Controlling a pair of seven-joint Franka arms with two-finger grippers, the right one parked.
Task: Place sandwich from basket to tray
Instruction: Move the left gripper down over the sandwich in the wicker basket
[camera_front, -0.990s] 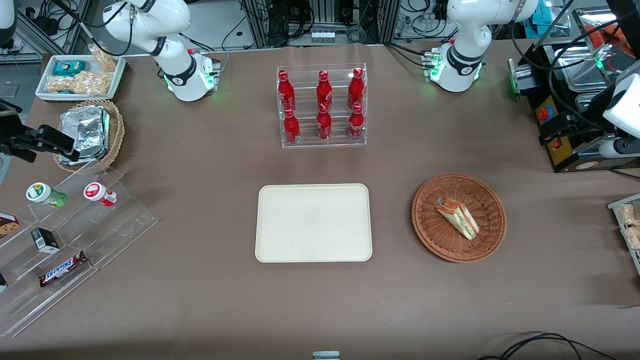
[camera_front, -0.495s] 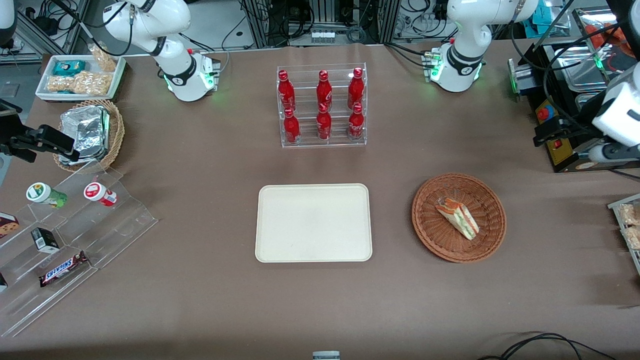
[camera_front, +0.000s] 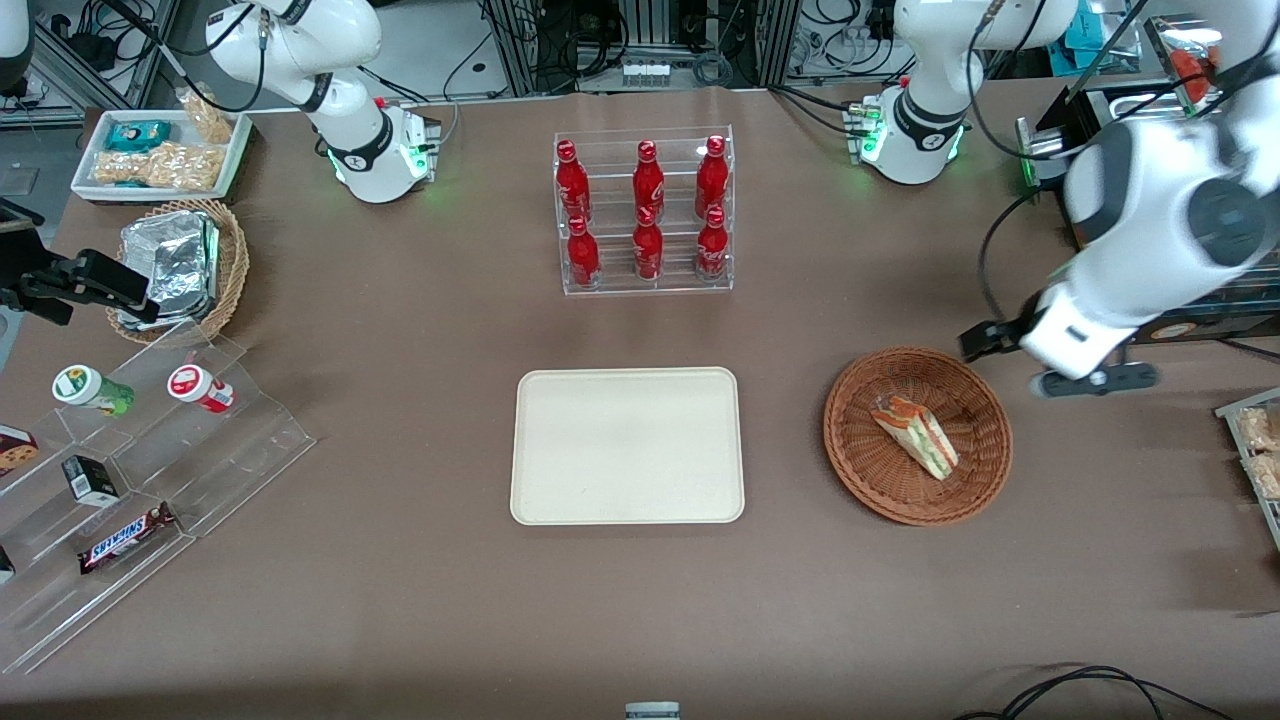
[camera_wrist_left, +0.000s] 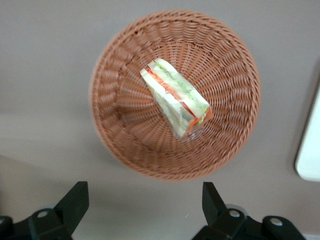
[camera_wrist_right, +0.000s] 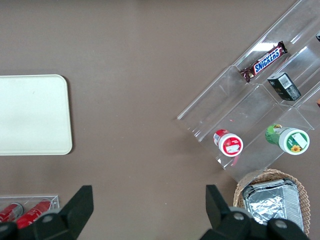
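Brown covering ran across the whole surface (camera_front: 400, 600), which carried everything. On it was the tray (camera_front: 627, 445), cream plastic, flat near the middle and bare. Beside it, toward the working arm's end of the surface, sat the basket (camera_front: 975, 400), reddish-brown wicker, round and shallow, well apart from the tray. Farther from the front camera than the tray stood a clear rack (camera_front: 646, 212) of red bottles. Toward the parked arm's end lay a clear stepped stand (camera_front: 150, 470) with small snacks, and farther from the camera than that, a tan basket (camera_front: 232, 262) with foil packets.

The sandwich (camera_front: 915, 435) lay inside the basket on its woven floor, a wrapped wedge showing white bread with green, red and orange layers; the wrist view showed it near the basket's middle (camera_wrist_left: 175, 97).

The claw (camera_front: 1062, 368) hung above the surface just beside the basket's rim, on the side toward the working arm's end, clear of the wicker. In the wrist view the claw (camera_wrist_left: 145, 200) stood wide, its two dark fingers (camera_wrist_left: 75, 200) well apart with nothing between them
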